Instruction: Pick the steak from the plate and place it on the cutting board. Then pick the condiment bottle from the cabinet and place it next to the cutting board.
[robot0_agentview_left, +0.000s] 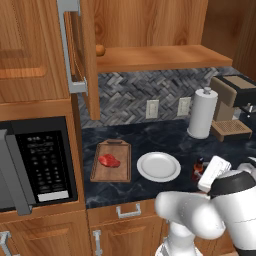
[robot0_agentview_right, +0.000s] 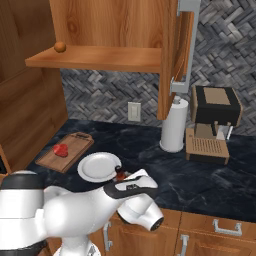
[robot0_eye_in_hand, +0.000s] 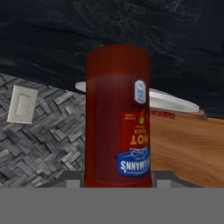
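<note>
Steak (robot0_agentview_left: 109, 161) on cutting board (robot0_agentview_left: 123, 172), dark marble counter (robot0_agentview_left: 165, 135)

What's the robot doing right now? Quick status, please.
Gripper shut on condiment bottle, low over counter beside plate. Steak on cutting board. Nothing in the way.

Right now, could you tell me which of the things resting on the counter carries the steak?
The cutting board, the wooden one left of the bare white plate, carries the steak.
</note>
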